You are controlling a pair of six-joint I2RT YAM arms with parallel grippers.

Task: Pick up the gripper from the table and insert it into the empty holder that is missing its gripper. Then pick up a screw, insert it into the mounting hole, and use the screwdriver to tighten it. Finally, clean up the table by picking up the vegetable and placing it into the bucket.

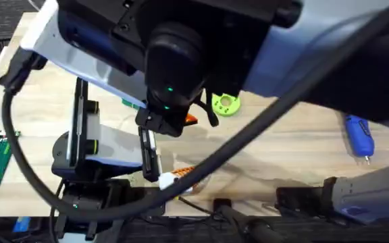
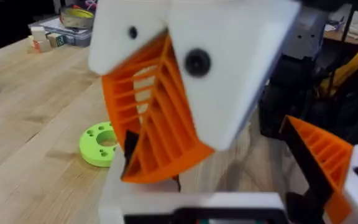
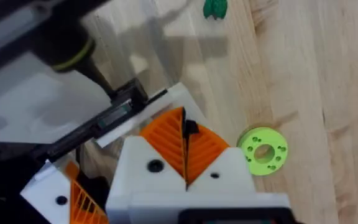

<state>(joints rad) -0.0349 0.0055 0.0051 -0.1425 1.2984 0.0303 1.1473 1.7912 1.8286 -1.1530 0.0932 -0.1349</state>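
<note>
While the right gripper (image 3: 184, 122) hangs low over the middle of the bench (image 3: 328, 74), its white mounts and orange ribbed pads (image 3: 207, 149) are pressed together on a screw (image 3: 190, 128), the small loose piece whose dark end pokes out between the pads. So these jaws are clamped on it, and it is off the bench, held just above the left arm's fingers. In the left wrist view the right arm's closed pads loom directly over the holder (image 2: 123, 202), the white mount at that view's lower edge; whether the held piece touches the holder cannot be told. The left gripper (image 2: 222, 180) has its jaws wide apart, the holder with the gripper piece in it on one side and a white mount with an orange tip (image 2: 319, 155) on the other. A bright green disc (image 3: 263, 151) with holes lies flat on the bench just beside the two grippers. The vegetable (image 3: 215, 7), small and dark green, lies on the bench farther off, well apart from the disc. The screwdriver (image 1: 358, 135) lies on the bench far out on the right side, near the right arm, its thin bit pointing toward the near edge.
</note>
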